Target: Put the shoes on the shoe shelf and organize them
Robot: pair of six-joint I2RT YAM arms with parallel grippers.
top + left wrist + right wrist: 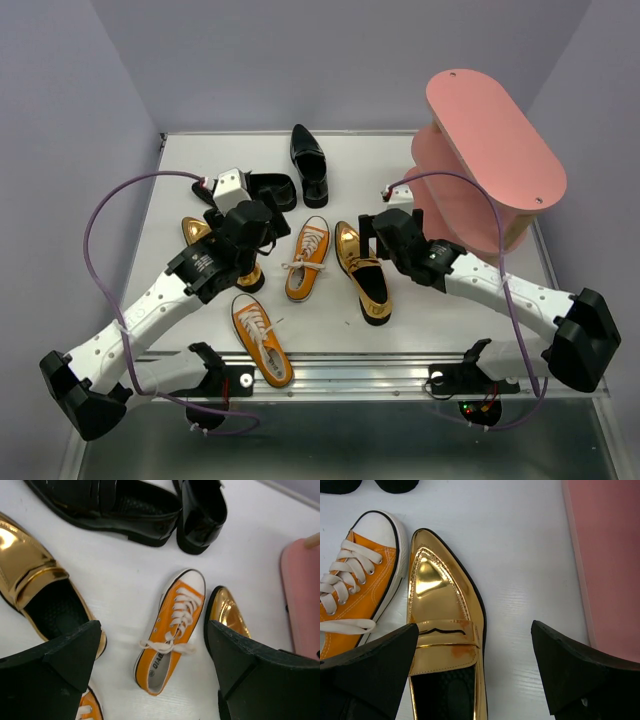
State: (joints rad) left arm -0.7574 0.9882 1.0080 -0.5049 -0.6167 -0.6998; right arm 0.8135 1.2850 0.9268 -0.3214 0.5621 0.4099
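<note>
Hovering with jaws spread wide and empty, the right gripper (475,647) hangs over a gold loafer (442,615) just beside an orange sneaker (172,625). The left gripper (155,647), equally spread, hangs above that sneaker. Every shoe lies on the table (440,320), beside the pink shelf (495,135).

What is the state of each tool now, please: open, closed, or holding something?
Left tool: open, holding nothing.
Right tool: open, holding nothing, over a gold loafer.

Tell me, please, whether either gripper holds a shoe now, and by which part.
Nothing is held. The left gripper is open above an orange sneaker, and the right gripper is open above a gold loafer.
</note>
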